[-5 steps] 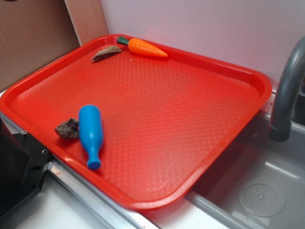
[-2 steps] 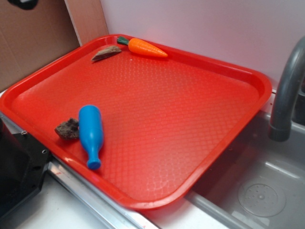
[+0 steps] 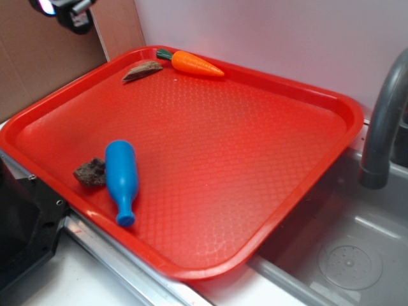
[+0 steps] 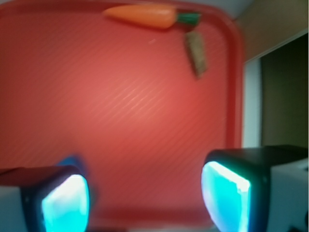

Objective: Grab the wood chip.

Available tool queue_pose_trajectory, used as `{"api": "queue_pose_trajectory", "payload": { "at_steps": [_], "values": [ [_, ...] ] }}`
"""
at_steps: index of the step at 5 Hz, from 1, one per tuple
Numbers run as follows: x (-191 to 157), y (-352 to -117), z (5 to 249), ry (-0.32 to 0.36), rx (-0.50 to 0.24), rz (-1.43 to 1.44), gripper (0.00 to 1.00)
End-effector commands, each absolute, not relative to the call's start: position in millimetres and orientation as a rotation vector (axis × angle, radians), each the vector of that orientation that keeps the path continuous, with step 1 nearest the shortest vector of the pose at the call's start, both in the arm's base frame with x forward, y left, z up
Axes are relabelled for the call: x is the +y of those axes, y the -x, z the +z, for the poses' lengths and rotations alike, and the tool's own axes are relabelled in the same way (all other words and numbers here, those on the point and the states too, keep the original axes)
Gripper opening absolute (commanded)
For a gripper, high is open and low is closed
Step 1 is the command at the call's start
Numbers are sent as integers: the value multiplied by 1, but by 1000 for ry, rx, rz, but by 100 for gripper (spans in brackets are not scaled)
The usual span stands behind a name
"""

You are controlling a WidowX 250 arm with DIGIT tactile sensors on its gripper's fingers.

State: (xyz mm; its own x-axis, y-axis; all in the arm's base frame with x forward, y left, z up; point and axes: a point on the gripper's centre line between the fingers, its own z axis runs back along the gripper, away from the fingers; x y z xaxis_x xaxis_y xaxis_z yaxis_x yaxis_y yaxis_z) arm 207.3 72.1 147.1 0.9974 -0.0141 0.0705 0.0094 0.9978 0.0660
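In the exterior view, a red tray (image 3: 268, 191) lies on the counter beside a grey sink (image 3: 344, 255) with a dark faucet (image 3: 386, 121) at the right edge. The wood chip (image 3: 142, 71) lies flat in the tray's far corner, near the green end of a toy carrot (image 3: 190, 62) but apart from it. At the tray's near left side a blue toy bottle (image 3: 121, 178) lies on its side with a dark rock-like lump (image 3: 90, 172) touching its left flank. Only a small dark part of the tool (image 3: 64, 9) shows at the top left corner, above the cardboard backdrop and well apart from the chip; this view does not show how its jaws stand.

The wrist view looks down on the tray (image 4: 120, 121) and shows what the other cannot: the tool (image 4: 145, 200) stands wide, its two glowing cyan fingers (image 4: 224, 198) far apart at the bottom of the picture with nothing between them. The wood chip (image 4: 196, 53) is at the upper right, just below the carrot's (image 4: 145, 16) green end. A sliver of blue shows behind the left finger. The lump is a dark blur beside that finger; the sink and faucet are outside this view.
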Motion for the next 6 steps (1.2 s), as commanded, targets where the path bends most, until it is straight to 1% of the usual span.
{"api": "queue_pose_trajectory", "payload": {
  "at_steps": [1,2,3,4,6],
  "values": [
    [114,-256,127,-184,-142,-9,100],
    [133,-277,104,-182,-143,-60,100],
    [150,-293,91,-205,-157,-78,100],
    [159,-303,66,-148,-312,4,100],
    [159,-303,66,-148,-312,4,100]
  ]
}}
